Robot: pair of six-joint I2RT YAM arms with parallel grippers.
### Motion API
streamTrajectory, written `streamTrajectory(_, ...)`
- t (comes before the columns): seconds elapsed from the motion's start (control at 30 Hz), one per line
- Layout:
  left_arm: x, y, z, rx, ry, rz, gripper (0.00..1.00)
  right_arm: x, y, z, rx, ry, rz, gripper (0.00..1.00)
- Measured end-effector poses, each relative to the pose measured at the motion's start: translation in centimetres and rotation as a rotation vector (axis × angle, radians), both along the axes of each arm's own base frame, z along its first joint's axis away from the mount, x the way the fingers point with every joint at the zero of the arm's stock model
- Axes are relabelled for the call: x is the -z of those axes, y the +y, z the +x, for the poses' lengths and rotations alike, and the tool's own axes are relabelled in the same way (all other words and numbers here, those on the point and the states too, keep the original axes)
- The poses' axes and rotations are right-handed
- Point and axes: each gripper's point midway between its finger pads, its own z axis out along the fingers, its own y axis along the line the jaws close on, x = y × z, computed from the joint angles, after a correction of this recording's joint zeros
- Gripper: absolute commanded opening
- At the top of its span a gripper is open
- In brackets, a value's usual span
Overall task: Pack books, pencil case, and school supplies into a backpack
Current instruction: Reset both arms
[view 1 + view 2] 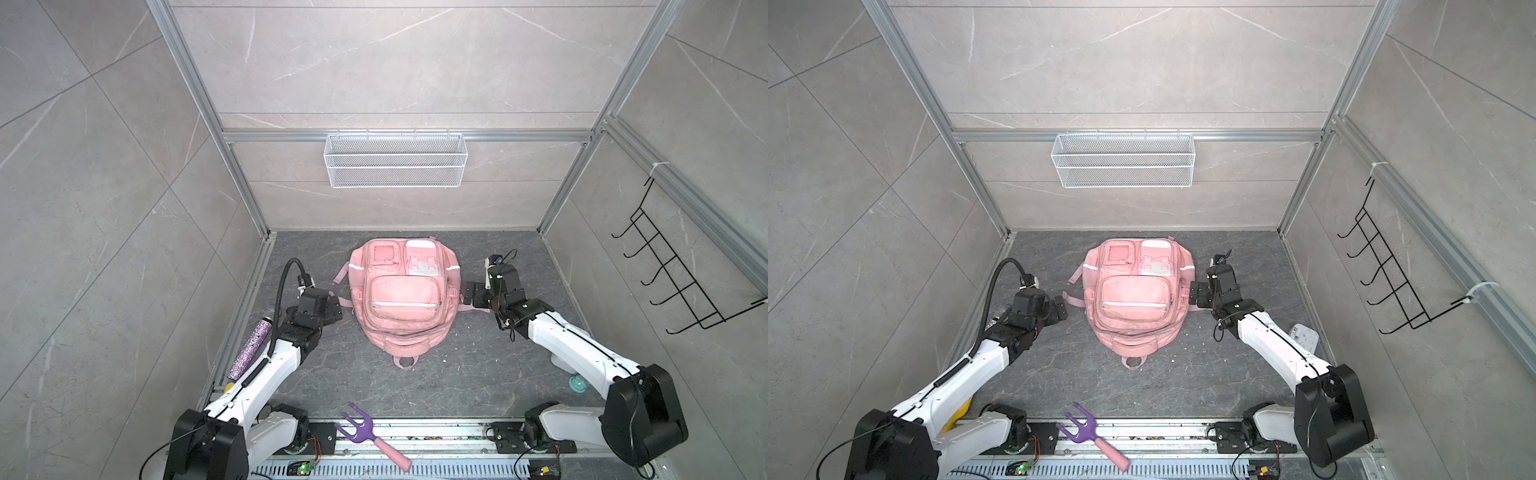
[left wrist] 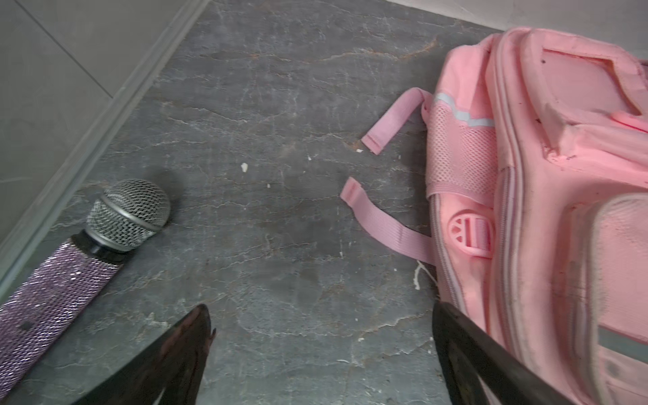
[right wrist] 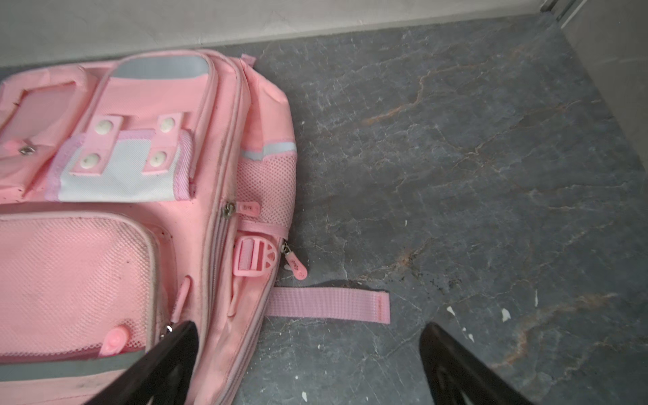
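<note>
- A dark grey veined tabletop lies between pale tiled walls; a white wire basket hangs on the back wall, a black hook rack on the right one.
- The left gripper hovers low, jaws spread wide with nothing between them; one finger sits against the side of the backpack, perhaps touching, though the view does not settle it.
- The right gripper is likewise spread and empty; one finger overlaps the front pocket's edge.
- The backpack lies flat mid-tabletop between both grippers, front up, top loop toward the robot; loose strap ends lie at either side.
- A glittery purple microphone lies along the left wall; a purple fork rests on the near rail.
</note>
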Motion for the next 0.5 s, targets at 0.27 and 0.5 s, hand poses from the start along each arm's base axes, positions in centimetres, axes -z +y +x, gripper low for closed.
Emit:
streamTrajectory(0.27, -0.8, 1.8, 1.3, -0.011, -0.112, 0.106, 1.00, -1.4, 0.3, 0.0, -0.054, -0.071, -0.021, 1.00)
streamTrajectory(0.5, 2.7, 5.6, 1.3, -0.076, -0.088, 0.170, 1.00, -1.0, -2.4, -1.0, 0.035, -0.159, -0.094, 1.00)
